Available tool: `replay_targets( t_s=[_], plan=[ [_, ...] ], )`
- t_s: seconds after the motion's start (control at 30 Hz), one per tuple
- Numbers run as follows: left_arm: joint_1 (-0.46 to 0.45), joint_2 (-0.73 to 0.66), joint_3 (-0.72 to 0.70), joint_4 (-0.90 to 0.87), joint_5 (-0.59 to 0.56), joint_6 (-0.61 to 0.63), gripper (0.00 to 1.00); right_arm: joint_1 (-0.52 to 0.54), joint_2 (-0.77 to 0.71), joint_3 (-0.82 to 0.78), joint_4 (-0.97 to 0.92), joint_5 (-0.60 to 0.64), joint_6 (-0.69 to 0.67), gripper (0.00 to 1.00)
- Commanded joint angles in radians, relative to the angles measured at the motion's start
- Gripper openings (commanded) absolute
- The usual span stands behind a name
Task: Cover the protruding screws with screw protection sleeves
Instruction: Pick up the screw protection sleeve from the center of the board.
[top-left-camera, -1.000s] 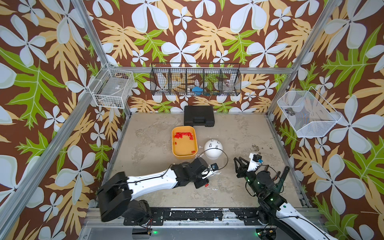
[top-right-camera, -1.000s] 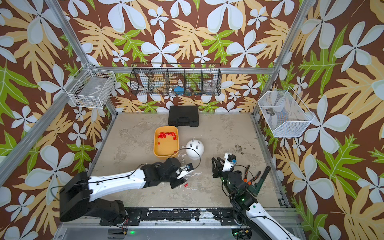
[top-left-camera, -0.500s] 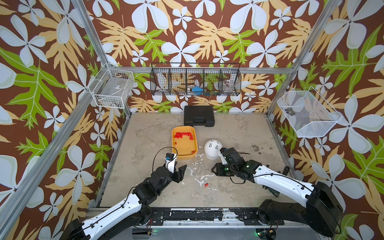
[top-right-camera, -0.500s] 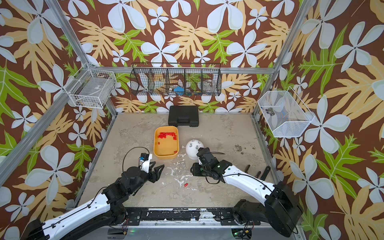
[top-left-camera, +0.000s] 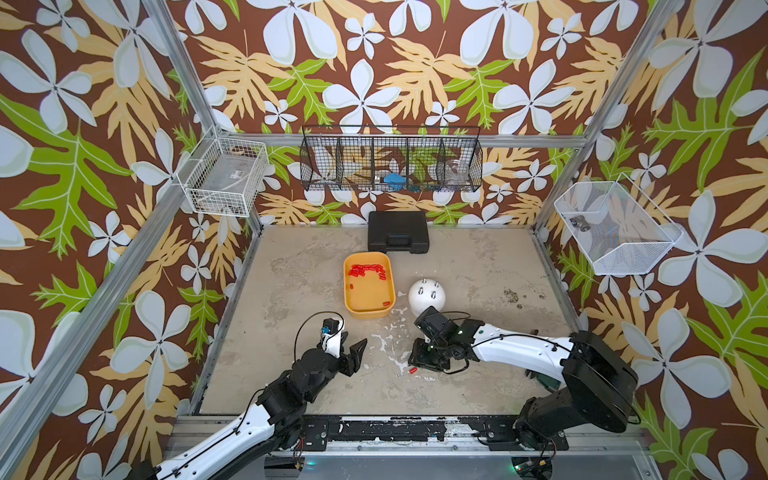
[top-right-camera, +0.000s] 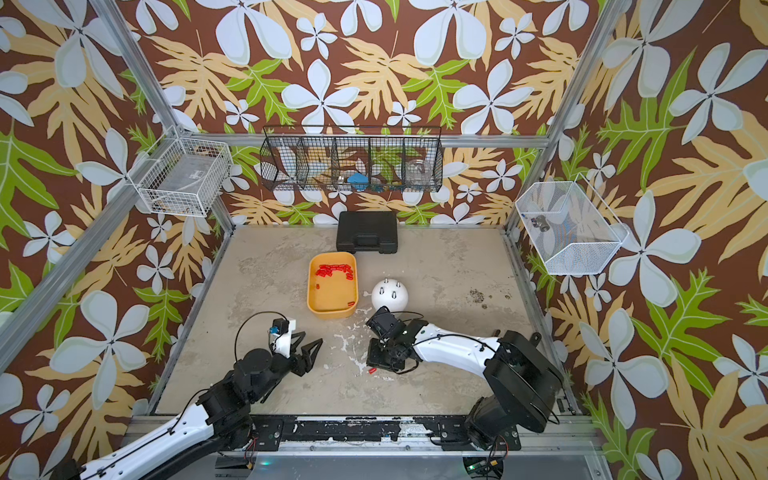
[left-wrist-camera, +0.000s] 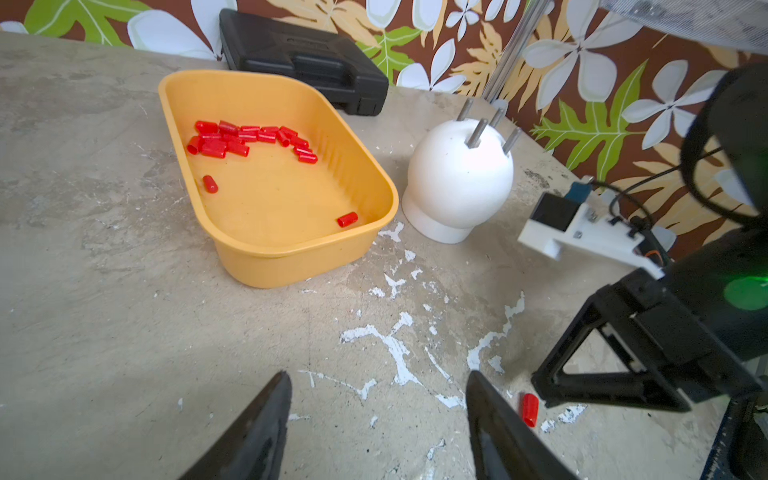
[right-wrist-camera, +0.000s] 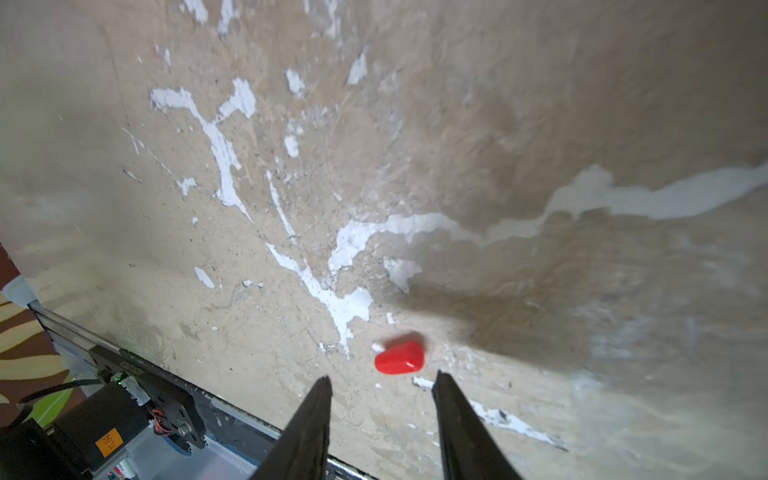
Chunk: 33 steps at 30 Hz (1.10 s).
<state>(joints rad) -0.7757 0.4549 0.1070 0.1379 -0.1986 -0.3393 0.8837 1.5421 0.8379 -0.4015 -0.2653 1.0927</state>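
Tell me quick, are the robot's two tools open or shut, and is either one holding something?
Left tool: open, holding nothing.
Right tool: open, holding nothing; a red sleeve lies loose just in front of it.

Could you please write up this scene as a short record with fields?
screws: four protruding screws on the white dome, all bare
sleeves: red sleeves lying in the yellow tray; one loose sleeve on the table
left gripper: open, empty
right gripper: open, empty, tips just short of the loose sleeve
status: no screw covered yet
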Motion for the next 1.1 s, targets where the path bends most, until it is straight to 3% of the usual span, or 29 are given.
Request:
replay_targets(
  t_s=[0.0, 0.27, 0.67, 1.07],
  plan=[
    [0.000, -0.058, -0.016, 0.017, 0.024, 0.018, 0.68, 0.008, 0.029, 0.003, 0.011, -0.009, 0.040, 0.43],
    [0.000, -0.156, -0.036, -0.006, 0.037, 0.022, 0.69, 0.023, 0.021, 0.053, -0.071, 0.075, 0.045, 0.41],
    [0.000, -0.128, -0.032, 0.006, 0.051, 0.029, 0.70, 0.032, 0.006, 0.026, -0.137, 0.044, 0.068, 0.40],
    [0.000, -0.113, -0.030, 0.012, 0.060, 0.032, 0.70, 0.029, 0.069, -0.004, -0.011, -0.026, 0.078, 0.38]
  ],
)
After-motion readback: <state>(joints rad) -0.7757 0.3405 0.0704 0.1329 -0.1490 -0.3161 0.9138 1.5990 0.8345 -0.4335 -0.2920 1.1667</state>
